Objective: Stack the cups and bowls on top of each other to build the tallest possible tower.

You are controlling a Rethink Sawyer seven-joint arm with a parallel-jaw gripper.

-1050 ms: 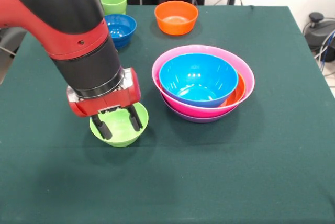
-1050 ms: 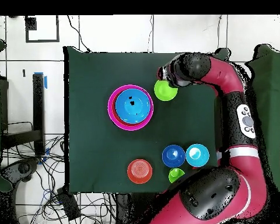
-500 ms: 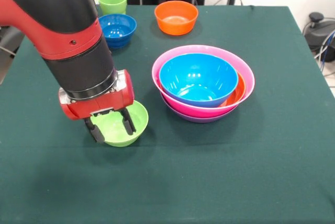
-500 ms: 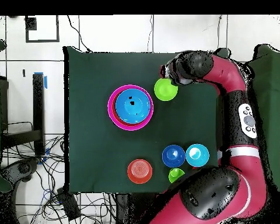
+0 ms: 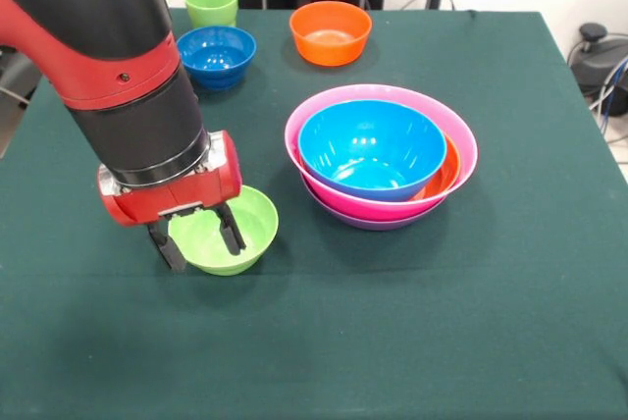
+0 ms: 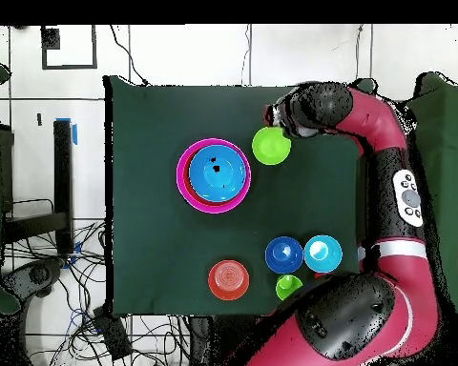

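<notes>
Gripper (image 5: pixel 200 240) is down at the small green bowl (image 5: pixel 229 234), jaws spread and held above and beside it: neither finger (image 5: pixel 232 231) inside, not clenched on it. In the front view that bowl sits at about eight o'clock from the tower (image 5: pixel 381 158), apart from it, blue bowl (image 5: pixel 371 148) nested on top. Green cup (image 5: pixel 212 3), dark blue bowl (image 5: pixel 216 55) and orange bowl (image 5: pixel 330 32) wait at the far edge, around eleven o'clock.
</notes>
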